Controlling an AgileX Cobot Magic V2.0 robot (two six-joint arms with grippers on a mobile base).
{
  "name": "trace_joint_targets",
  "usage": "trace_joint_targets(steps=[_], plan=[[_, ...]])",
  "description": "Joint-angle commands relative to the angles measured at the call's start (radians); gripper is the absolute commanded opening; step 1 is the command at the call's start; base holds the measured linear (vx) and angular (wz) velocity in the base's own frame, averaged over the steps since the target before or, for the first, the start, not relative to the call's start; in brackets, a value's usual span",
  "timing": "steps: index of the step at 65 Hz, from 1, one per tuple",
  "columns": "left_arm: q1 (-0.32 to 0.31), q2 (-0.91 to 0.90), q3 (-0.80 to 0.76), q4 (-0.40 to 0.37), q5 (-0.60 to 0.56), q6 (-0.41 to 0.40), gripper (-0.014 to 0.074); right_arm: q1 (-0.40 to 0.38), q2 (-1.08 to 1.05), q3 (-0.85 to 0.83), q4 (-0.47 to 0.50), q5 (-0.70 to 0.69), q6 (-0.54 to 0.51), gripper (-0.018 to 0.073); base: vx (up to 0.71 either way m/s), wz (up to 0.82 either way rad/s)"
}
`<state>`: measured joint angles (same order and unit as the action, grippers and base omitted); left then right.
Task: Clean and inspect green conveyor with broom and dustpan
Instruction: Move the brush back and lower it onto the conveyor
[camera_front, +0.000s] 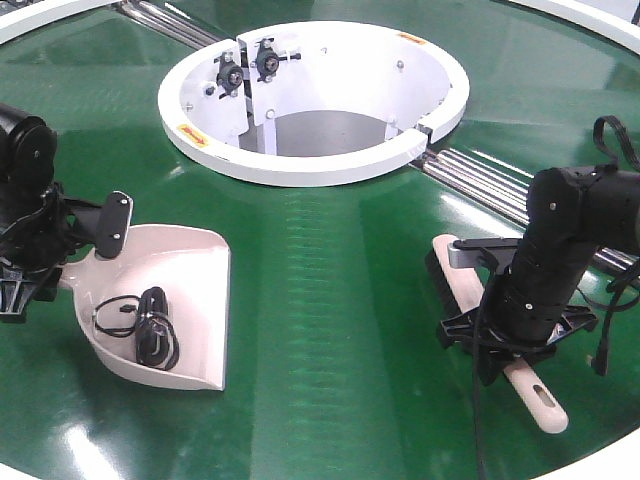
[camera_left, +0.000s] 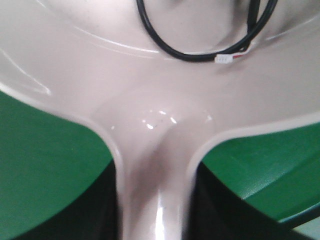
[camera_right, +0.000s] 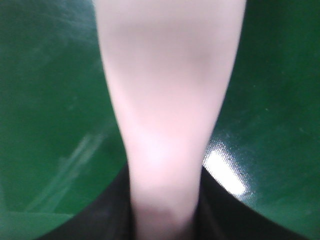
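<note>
Evidently mid-sweep: left gripper (camera_front: 95, 245) jaws pinched the dustpan (camera_front: 180, 275) handle, setting the pan flat on the green conveyor (camera_front: 330, 330), mouth toward the broom (camera_front: 535, 395), black cable (camera_front: 150, 325) inside; right gripper (camera_front: 495, 295) jaws clamped the broom's handle, head near the chrome rollers (camera_front: 490, 180).

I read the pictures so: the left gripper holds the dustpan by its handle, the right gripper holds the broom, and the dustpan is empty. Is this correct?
Not fully. The dustpan is not empty: a coiled black cable lies in it, as the exterior front-facing view shows. The left gripper does hold its handle and the right gripper the broom.
</note>
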<state>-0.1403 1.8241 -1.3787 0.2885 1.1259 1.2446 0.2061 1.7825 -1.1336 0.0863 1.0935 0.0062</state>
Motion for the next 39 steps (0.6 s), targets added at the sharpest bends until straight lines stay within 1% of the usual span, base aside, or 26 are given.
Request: trace_joint_targets(steps=[1, 17, 28, 39], plan=[[-0.006, -0.047, -0.025, 0.002, -0.008, -0.012, -0.0006, -0.004, -0.046, -0.017, -0.003, -0.014, -0.012, 0.0001, 0.00, 0.00], [-0.006, -0.047, -0.025, 0.002, -0.008, -0.012, -0.0006, -0.004, -0.041, -0.017, -0.003, -0.006, -0.006, 0.0046, 0.00, 0.00], [-0.006, -0.047, -0.025, 0.002, -0.008, -0.012, -0.0006, -0.004, -0.041, -0.017, -0.004, 0.014, -0.033, 0.0079, 0.00, 0.00], [-0.006, -0.047, -0.025, 0.002, -0.008, -0.012, -0.0006, -0.004, -0.041, -0.017, -0.001, 0.018, -0.033, 0.0094, 0.00, 0.00]])
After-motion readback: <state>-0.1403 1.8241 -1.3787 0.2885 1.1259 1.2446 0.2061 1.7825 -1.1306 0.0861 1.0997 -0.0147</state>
